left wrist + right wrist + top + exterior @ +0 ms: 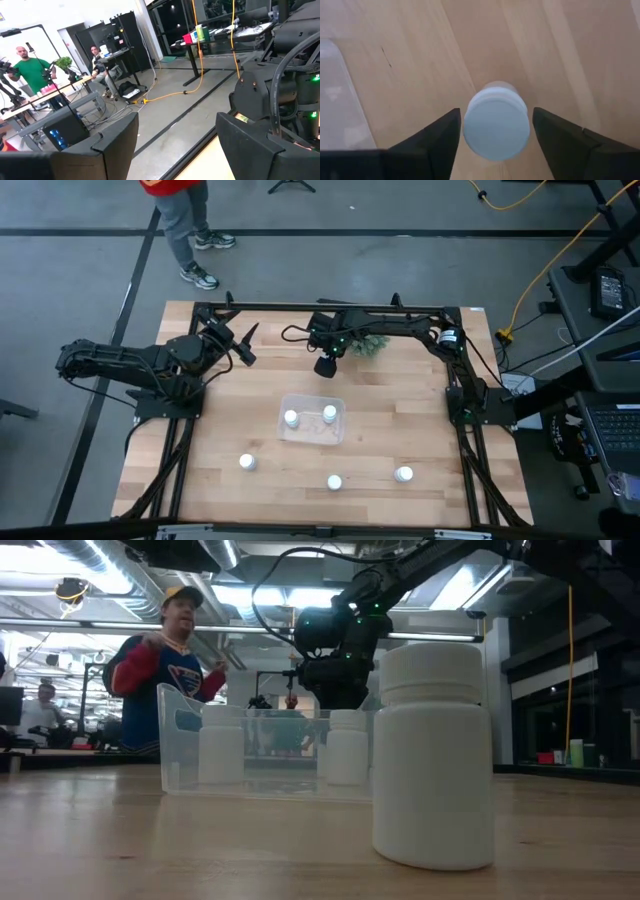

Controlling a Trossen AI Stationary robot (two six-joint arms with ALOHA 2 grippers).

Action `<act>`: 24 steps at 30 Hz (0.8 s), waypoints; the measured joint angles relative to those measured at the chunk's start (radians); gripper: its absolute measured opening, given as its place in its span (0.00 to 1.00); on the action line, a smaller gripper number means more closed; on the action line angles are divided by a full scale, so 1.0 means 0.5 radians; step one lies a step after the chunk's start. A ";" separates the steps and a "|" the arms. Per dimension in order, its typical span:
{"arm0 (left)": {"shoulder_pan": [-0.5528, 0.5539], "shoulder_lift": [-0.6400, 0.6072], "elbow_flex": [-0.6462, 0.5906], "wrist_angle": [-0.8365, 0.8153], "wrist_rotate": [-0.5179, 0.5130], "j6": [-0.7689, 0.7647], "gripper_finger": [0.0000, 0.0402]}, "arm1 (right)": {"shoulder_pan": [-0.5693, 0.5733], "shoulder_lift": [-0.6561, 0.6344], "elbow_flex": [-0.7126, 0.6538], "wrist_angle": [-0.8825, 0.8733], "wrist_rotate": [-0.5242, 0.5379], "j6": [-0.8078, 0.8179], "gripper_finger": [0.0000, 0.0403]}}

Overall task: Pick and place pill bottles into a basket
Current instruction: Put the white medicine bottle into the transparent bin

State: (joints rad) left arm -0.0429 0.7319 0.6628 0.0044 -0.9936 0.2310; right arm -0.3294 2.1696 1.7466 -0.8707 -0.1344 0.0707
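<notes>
The clear tray (pixel 312 435) lies mid-table with two white pill bottles (pixel 291 418) (pixel 329 414) standing in it. It also shows in the low view (pixel 180 755). Three bottles (pixel 247 462) (pixel 334 481) (pixel 404 474) stand on the table nearer the front edge. My right gripper (pixel 325 366) hovers just beyond the tray's far side, open. In the right wrist view its fingers (pixel 495 137) stand on either side of another upright bottle (pixel 496 122), with a narrow gap on each side. My left gripper (pixel 238 342) is open and empty, raised at the far left.
A green spiky plant (pixel 366 346) sits at the far edge, right behind my right gripper. One bottle (pixel 432 755) stands close before the low camera. A person (pixel 165 670) stands beyond the table's far edge. Bare wood lies left and right of the tray.
</notes>
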 joint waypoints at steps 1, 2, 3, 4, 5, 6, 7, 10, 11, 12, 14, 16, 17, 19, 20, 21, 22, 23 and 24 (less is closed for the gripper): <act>0.000 0.000 0.000 0.000 0.000 0.001 0.65 | 0.000 0.000 0.000 0.000 -0.007 0.006 0.60; 0.000 0.000 0.000 0.000 0.000 0.001 0.65 | -0.001 0.000 0.000 0.000 -0.022 0.009 0.58; 0.000 0.000 0.000 0.000 0.000 0.001 0.65 | -0.001 0.000 0.000 0.000 -0.046 0.009 0.56; 0.000 0.000 0.000 0.000 0.000 0.001 0.65 | -0.001 0.000 0.000 0.000 -0.055 0.009 0.54; 0.000 0.000 0.000 0.000 0.000 0.001 0.65 | 0.000 0.000 0.000 0.000 -0.055 0.009 0.52; 0.000 0.000 0.000 0.000 0.000 0.001 0.65 | 0.000 0.000 0.000 0.001 -0.055 0.011 0.49; 0.000 0.000 0.000 0.000 0.000 0.001 0.65 | 0.000 0.000 0.000 0.002 -0.059 0.015 0.47; 0.000 0.000 0.000 0.000 0.000 0.000 0.65 | -0.002 -0.002 0.002 0.022 -0.120 0.052 0.40; 0.000 0.000 0.000 0.000 0.000 0.000 0.65 | -0.002 -0.003 0.002 0.035 -0.140 0.058 0.39; 0.000 0.000 0.000 0.000 0.000 0.001 0.65 | -0.002 -0.003 0.002 0.043 -0.152 0.060 0.38; 0.000 0.000 0.000 0.000 0.000 0.000 0.65 | 0.001 -0.003 0.003 0.051 -0.159 0.060 0.38; 0.000 0.000 0.000 0.000 -0.001 0.000 0.65 | 0.010 -0.002 0.010 0.049 -0.160 0.059 0.38; 0.000 0.000 0.000 0.000 -0.001 0.000 0.65 | 0.015 0.000 0.013 0.048 -0.160 0.058 0.38; 0.000 0.000 0.000 0.000 -0.001 0.000 0.65 | 0.027 0.003 0.030 0.038 -0.160 0.057 0.38; 0.000 0.000 0.000 0.000 -0.001 0.000 0.65 | 0.033 0.004 0.039 0.037 -0.160 0.057 0.38; 0.000 0.000 0.000 0.000 -0.001 0.000 0.65 | 0.040 0.004 0.051 0.037 -0.160 0.057 0.38; 0.000 0.000 0.000 0.000 -0.001 0.001 0.65 | 0.046 0.004 0.068 0.037 -0.160 0.056 0.38; 0.000 0.000 0.000 0.000 -0.001 0.000 0.65 | 0.053 0.004 0.087 0.035 -0.160 0.049 0.38; 0.000 0.000 0.000 -0.001 -0.001 0.001 0.65 | 0.060 0.004 0.109 0.026 -0.160 0.042 0.38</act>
State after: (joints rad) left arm -0.0429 0.7319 0.6628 0.0040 -0.9939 0.2314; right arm -0.2995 2.1715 1.8011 -0.8578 -0.2142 0.0915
